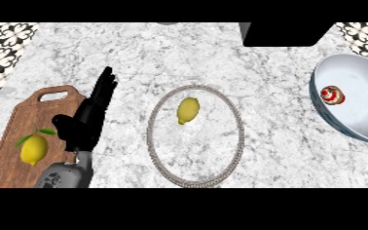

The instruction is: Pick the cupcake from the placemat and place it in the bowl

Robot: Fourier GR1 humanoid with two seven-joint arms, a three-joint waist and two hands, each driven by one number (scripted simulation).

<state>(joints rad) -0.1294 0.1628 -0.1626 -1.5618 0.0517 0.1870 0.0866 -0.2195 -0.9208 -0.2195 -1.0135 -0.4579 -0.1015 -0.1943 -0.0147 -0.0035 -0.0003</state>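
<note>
Nearest the viewer, left of the placemat, a grey forearm comes in from the lower edge. It ends in the left hand, which shows just beside the placemat's left rim. The hand's fingers are straight and lie close together, pointing away toward the far side of the counter. The thumb sticks out on the side away from the placemat. The hand holds nothing. The right hand does not show.

Farther left of the placemat than the hand lies a wooden cutting board with a handle slot at its far end. The hand overlaps the board's edge on the placemat side. On the board's near part sits a lemon with green leaves, just beside the wrist.

The placemat itself is round, pale like the marble counter, and has a beaded rim. A second lemon lies on it, in its far half and a little left of its middle.

Well to the right of the placemat, at the view's edge, stands a pale blue bowl, only partly in view. The cupcake sits inside this bowl, with red and white on top; it is not on the placemat.

Beyond the placemat and to its right, a black box-like object stands at the counter's far edge. Black-and-white patterned tiles show at the far corners.
</note>
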